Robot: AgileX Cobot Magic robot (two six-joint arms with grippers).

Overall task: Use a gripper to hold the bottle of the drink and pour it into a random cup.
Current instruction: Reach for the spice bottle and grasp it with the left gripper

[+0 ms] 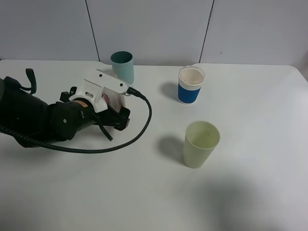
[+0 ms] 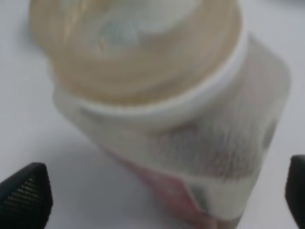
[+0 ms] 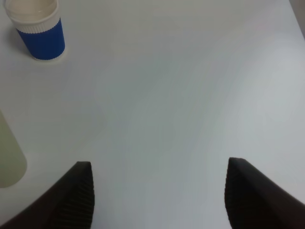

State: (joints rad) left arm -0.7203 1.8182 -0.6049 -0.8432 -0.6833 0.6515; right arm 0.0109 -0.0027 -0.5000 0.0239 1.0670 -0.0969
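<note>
Straddling the bottle [image 2: 181, 129], jaws spread wide, the left gripper [image 2: 162, 191] should centre squarely before closing firmly.

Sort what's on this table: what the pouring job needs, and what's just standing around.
Needed: left gripper, open around the small clear square-sided plastic bottle with red-and-white label; pale yellowish-green plastic tumbler.
Standing around: teal plastic cup; white cup with blue sleeve.

Overhead cam sits high, looking down across the white table [image 1: 250, 192] toward the back wall [image 1: 154, 29]. Left wrist cam is crammed right up against the bottle [image 2: 190, 143], so it's all blurry. Right wrist cam looks down at the table from further off and catches the blue-sleeved cup [image 3: 38, 28] and the edge of the green cup [image 3: 9, 157]. Both show in the overhead shot too.
</note>
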